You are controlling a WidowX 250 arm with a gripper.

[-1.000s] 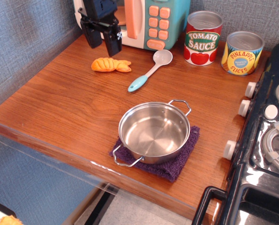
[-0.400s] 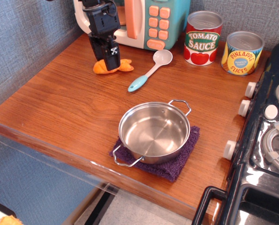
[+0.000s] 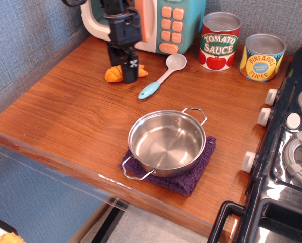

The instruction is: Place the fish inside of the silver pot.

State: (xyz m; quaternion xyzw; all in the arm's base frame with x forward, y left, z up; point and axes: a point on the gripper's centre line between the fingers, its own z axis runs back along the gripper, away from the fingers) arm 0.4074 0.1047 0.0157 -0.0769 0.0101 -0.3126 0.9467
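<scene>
The orange-yellow toy fish point(image 3: 112, 75) lies on the wooden counter point(image 3: 65, 111) at the back left, in front of the toy microwave. My black gripper point(image 3: 122, 69) is down over the fish's middle with one finger on each side of it. The jaws stand apart around the fish, which still rests on the counter; its head and tail stick out on either side. The silver pot point(image 3: 166, 144) stands empty on a purple cloth point(image 3: 191, 178) near the counter's front edge, well to the right and in front of the gripper.
A white spoon with a light-blue handle point(image 3: 161, 77) lies just right of the fish. The toy microwave point(image 3: 168, 23) stands behind the gripper. A tomato sauce can point(image 3: 220, 40) and a pineapple can point(image 3: 262, 56) stand at the back right. A toy stove point(image 3: 293, 152) borders the right.
My gripper has come down from above the counter onto the fish and moved right. The fish has shifted slightly to the right with it.
</scene>
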